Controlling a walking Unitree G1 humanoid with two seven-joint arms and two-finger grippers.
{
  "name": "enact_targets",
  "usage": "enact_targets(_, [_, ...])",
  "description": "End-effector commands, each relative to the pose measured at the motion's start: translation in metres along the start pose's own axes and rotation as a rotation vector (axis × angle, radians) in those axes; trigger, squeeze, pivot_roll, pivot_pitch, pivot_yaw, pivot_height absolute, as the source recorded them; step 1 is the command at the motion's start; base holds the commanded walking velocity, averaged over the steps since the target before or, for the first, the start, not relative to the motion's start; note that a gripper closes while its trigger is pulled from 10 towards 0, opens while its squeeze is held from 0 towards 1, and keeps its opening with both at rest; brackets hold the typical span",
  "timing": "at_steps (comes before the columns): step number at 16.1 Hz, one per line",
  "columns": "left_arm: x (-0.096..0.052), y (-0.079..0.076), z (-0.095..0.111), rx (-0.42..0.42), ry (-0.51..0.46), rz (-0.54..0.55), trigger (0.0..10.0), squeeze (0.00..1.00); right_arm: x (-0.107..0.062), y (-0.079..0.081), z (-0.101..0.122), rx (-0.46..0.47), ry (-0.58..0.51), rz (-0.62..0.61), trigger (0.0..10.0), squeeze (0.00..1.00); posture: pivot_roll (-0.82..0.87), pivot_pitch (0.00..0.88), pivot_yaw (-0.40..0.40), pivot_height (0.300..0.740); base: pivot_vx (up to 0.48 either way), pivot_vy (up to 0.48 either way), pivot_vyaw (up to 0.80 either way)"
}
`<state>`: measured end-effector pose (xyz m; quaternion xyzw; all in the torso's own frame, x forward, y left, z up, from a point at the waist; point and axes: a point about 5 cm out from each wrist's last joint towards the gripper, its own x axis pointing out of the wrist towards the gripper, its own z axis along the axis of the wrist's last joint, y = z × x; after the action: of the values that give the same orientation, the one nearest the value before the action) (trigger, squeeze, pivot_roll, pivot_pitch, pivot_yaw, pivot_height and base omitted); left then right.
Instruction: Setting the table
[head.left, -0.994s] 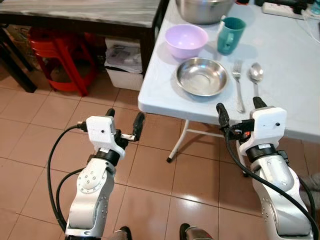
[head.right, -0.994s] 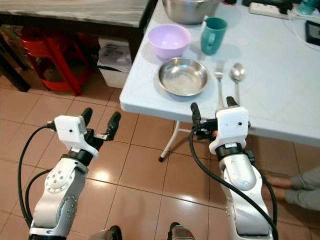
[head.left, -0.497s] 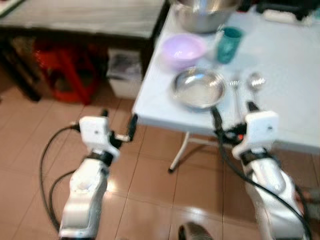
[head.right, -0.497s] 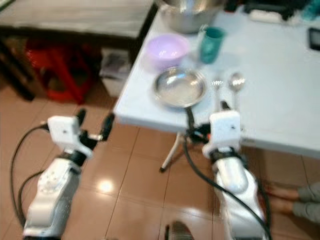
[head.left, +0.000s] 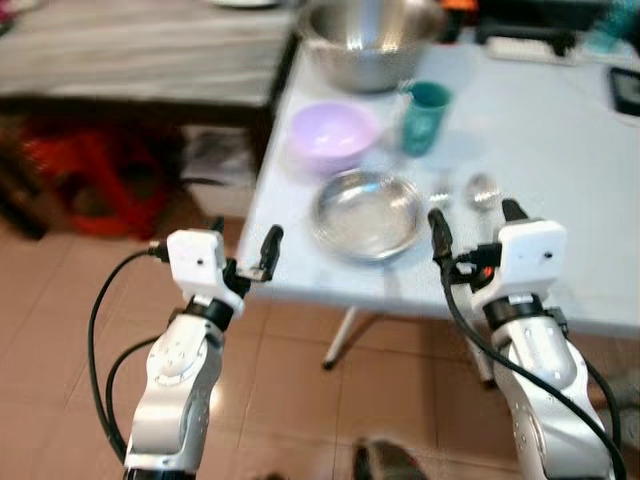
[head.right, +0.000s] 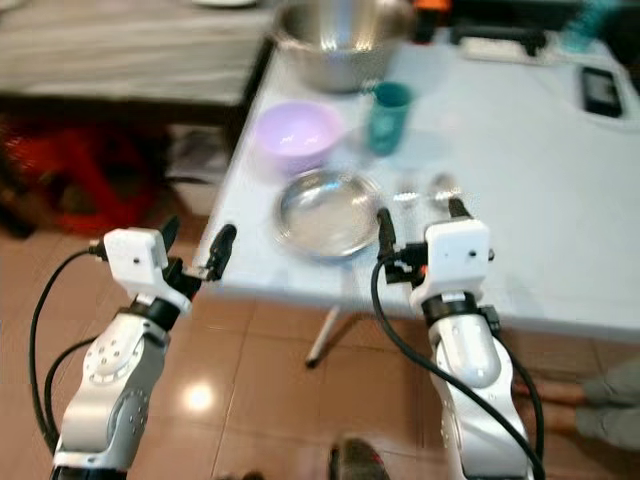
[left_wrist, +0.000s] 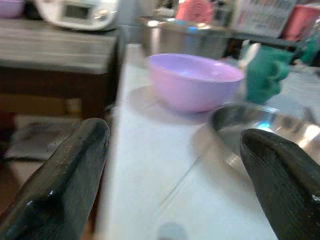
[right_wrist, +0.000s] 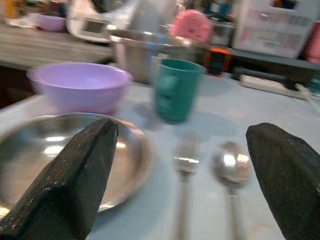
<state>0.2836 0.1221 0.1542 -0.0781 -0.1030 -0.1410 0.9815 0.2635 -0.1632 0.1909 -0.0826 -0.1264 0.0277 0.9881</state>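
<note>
The shallow round stainless-steel plate (head.left: 367, 214) sits empty near the front edge of the pale blue counter (head.left: 560, 130), with a metal fork (right_wrist: 183, 175) and metal spoon (right_wrist: 231, 167) just beside it on the right. Behind it stand an empty lilac plastic bowl (head.left: 333, 135) and a teal mug (head.left: 425, 117); a large steel mixing bowl (head.left: 370, 38) lies farther back.

Compared with a second ago the place setting appears nearer and more central, so the robot has stepped closer and reaching looks easier. The left end effector (head.left: 247, 248) hovers released, empty, off the counter's corner; the right end effector (head.left: 474, 220), also spread and empty, hangs at the counter's near edge before the cutlery.
</note>
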Motion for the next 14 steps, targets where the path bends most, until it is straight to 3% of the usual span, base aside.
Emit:
enact_targets(1, [-0.002, 0.0, -0.003, 0.005, 0.013, -0.006, 10.0, 0.0, 0.001, -0.001, 0.003, 0.002, -0.013, -0.011, 10.0, 0.0, -0.19, 0.21, 0.021, 0.74, 0.33, 0.0, 0.0])
enact_targets(3, [-0.004, 0.001, -0.005, 0.007, 0.021, -0.002, 10.0, 0.0, 0.001, 0.002, 0.002, -0.007, -0.013, -0.003, 10.0, 0.0, -0.19, 0.208, 0.022, 0.74, 0.33, 0.0, 0.0])
enact_targets(8, [-0.013, 0.014, -0.003, 0.017, 0.02, 0.042, 10.0, 0.0, 0.002, 0.004, -0.001, -0.011, -0.006, -0.001, 10.0, 0.0, -0.19, 0.208, 0.029, 0.74, 0.0, 0.0, 0.0])
enact_targets(11, [-0.032, 0.026, -0.005, 0.103, 0.06, 0.013, 10.0, 0.0, 0.002, 0.006, -0.002, -0.034, 0.004, 0.009, 10.0, 0.0, -0.18, 0.215, 0.028, 0.74, 0.0, 0.0, 0.0])
enact_targets(14, [-0.039, 0.033, -0.005, 0.148, 0.09, -0.025, 10.0, 0.0, 0.004, 0.004, -0.007, -0.021, 0.037, 0.02, 10.0, 0.0, -0.17, 0.216, 0.03, 0.74, 0.0, 0.0, 0.0])
